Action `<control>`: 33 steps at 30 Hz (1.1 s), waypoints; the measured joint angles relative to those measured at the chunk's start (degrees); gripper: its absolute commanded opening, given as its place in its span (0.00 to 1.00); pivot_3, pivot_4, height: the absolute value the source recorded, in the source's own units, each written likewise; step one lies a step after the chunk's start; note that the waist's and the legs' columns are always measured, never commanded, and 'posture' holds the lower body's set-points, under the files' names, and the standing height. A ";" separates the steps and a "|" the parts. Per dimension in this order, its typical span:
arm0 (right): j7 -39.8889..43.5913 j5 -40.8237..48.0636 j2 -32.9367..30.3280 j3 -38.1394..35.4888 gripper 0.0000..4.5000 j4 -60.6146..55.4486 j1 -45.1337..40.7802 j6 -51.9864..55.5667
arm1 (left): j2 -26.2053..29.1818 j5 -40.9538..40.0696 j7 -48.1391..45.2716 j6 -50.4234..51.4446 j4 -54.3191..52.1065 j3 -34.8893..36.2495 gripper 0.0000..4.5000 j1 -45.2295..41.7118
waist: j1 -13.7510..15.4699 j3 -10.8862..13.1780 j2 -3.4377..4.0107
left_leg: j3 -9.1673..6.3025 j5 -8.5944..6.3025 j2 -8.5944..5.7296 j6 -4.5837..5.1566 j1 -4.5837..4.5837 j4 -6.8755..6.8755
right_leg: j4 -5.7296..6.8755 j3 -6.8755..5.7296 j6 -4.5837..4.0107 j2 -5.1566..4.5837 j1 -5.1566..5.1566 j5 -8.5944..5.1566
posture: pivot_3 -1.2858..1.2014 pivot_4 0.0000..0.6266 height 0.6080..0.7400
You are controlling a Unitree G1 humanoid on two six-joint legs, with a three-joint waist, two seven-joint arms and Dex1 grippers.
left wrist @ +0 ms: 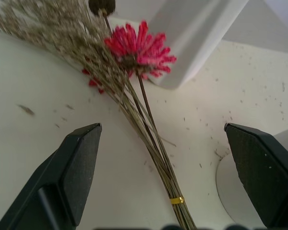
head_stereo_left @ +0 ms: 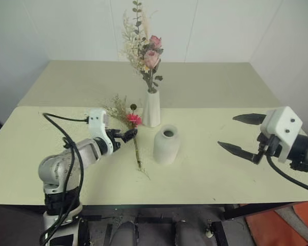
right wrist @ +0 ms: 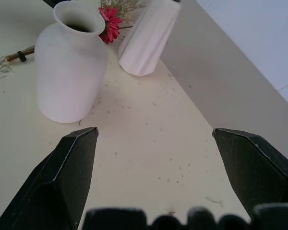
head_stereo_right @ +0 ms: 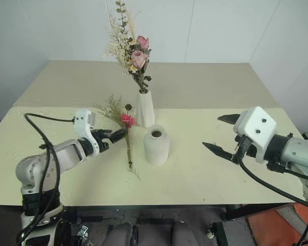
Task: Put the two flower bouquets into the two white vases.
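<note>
The pink rose bouquet stands upright in the tall slim white vase at mid-table. The magenta daisy bouquet lies flat on the table, flower heads towards the tall vase and stems towards the front edge. The shorter rounded vase stands empty just right of it. My left gripper is open just above the table. In the left wrist view the stems run between its fingers, untouched. My right gripper hovers open to the right of the short vase, holding nothing.
The pale table is bare between the short vase and the right gripper, with small dried crumbs scattered on it. A second table surface extends behind, up to the white wall. A black cable loops over my left arm.
</note>
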 measured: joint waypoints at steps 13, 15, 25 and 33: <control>-0.28 0.74 -0.03 -1.47 1.00 -1.13 0.73 0.37 | -11.48 11.81 11.85 10.70 7.26 -0.88 0.91 -10.17 | 0.25 0.00 -0.01 | 0.00 0.01 -0.06 -0.02 0.03 -0.01 | -0.03 0.01 -0.03 0.00 0.05 0.01 | 0.52 0.24 1.00; -0.49 0.89 -0.03 -1.48 1.00 -1.13 0.74 0.44 | -12.26 13.33 12.30 10.38 9.14 -0.49 0.80 -11.53 | 0.29 0.00 -0.01 | 0.00 0.01 -0.06 -0.02 0.03 -0.01 | -0.04 0.01 -0.03 0.00 0.05 0.01 | 0.52 0.24 1.00; -1.60 0.87 -0.04 -1.49 1.00 -1.17 1.19 0.49 | -13.97 18.68 12.01 8.64 14.49 0.39 0.11 -14.56 | 0.53 0.00 -0.02 | 0.00 0.01 -0.06 -0.02 -0.03 -0.02 | -0.09 0.01 -0.03 0.00 0.01 0.01 | 0.52 0.24 1.00; -2.27 0.87 0.26 -2.19 1.00 -2.04 3.32 0.49 | -13.30 21.89 10.43 -1.48 14.50 -2.81 0.01 -11.92 | 0.65 0.00 -0.02 | 0.00 0.01 -0.05 -0.03 -0.04 -0.03 | -0.10 0.01 -0.03 -0.01 0.00 0.02 | 0.52 0.24 1.00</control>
